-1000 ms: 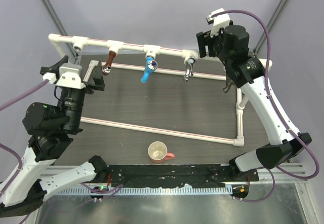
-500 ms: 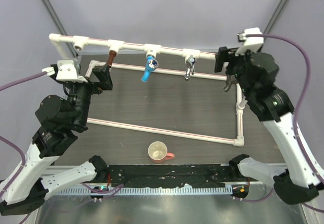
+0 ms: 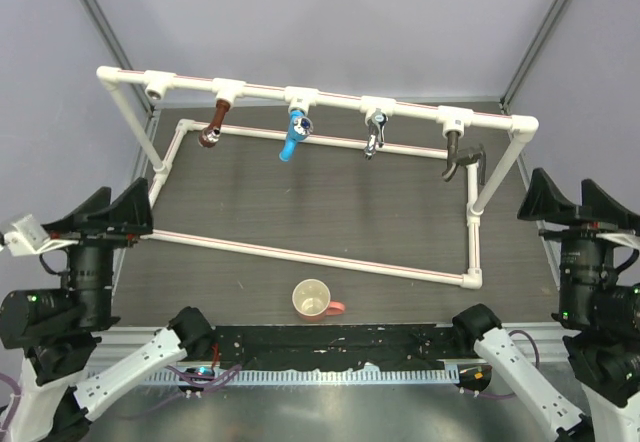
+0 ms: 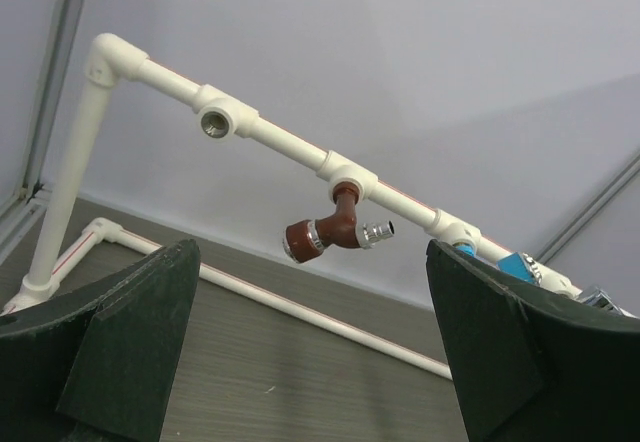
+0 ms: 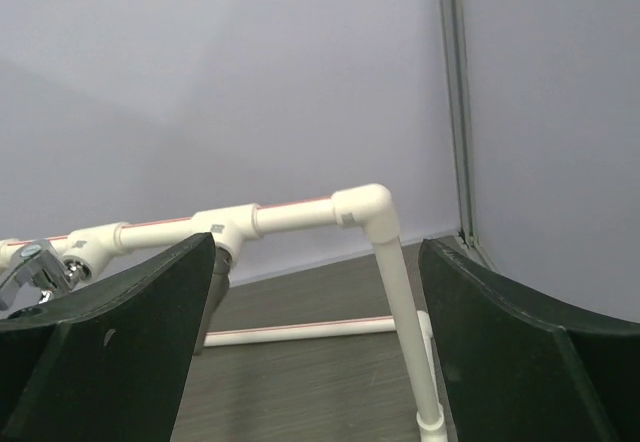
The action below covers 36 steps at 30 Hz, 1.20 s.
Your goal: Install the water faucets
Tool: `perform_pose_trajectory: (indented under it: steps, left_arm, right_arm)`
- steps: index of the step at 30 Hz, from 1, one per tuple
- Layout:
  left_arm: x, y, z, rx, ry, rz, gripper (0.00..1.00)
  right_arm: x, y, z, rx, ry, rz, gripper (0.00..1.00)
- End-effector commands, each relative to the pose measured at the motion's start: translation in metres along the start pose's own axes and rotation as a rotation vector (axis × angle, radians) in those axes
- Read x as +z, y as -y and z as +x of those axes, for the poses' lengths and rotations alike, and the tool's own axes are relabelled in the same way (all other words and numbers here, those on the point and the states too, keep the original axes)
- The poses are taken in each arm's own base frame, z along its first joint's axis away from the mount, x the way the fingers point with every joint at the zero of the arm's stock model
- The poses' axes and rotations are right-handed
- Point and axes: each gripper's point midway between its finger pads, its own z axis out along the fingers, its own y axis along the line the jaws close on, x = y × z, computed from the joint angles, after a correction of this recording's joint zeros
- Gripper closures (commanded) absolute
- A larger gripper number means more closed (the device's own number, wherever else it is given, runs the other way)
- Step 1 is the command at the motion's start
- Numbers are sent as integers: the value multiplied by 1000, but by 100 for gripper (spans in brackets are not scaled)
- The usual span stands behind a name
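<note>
Well, the white matte PVC frame [image 3: 470, 217] stands on the table [image 3: 330, 212]; my left claw [image 3: 120, 200] and right claw [image 3: 560, 187] are raised high at the left and right sides, both spread wide, empty. Four faucets hang stem-up off the top rail [image 3: 262, 89], ahead/above me: glossy copper faucet [image 4: 335, 230] nearest my left, blue faucet [image 3: 293, 139] and chrome faucet [image 3: 373, 134] mid, dark faucet [image 3: 458, 157] nearest right. Leftmost tee socket [image 4: 215, 122], threaded inside, looks unfilled, on left-arm side.

No writing, label, brand, number or sign can be read in any view; none is made out on the water faucets [image 3: 292, 140], the white pipe frame [image 3: 262, 91] or the cup [image 3: 312, 299].
</note>
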Motion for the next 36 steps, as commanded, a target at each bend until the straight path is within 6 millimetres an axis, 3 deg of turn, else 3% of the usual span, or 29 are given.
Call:
perform_pose_trajectory:
  steps: [1,5,10,21,28,36]
  left_arm:
    - [-14,-16,1,-92,47,-6,0]
    - [-33,-36,-7,-153,130,7,0]
    - [-42,-44,-10,-143,171,31,0]
    - [-35,-46,16,1,130,2,0]
    - [-24,-41,33,115,93,-18,0]
    - [-17,-38,42,174,95,-39,0]
  right_arm:
    - [-20,22,7,25,38,52,11]
    - [-37,39,13,2,69,74,11]
    - [-45,50,23,-16,93,100,11]
    - [-45,75,68,-77,72,246,11]
    - [-37,71,95,-71,26,244,11]
    - [-38,78,109,-88,-10,291,11]
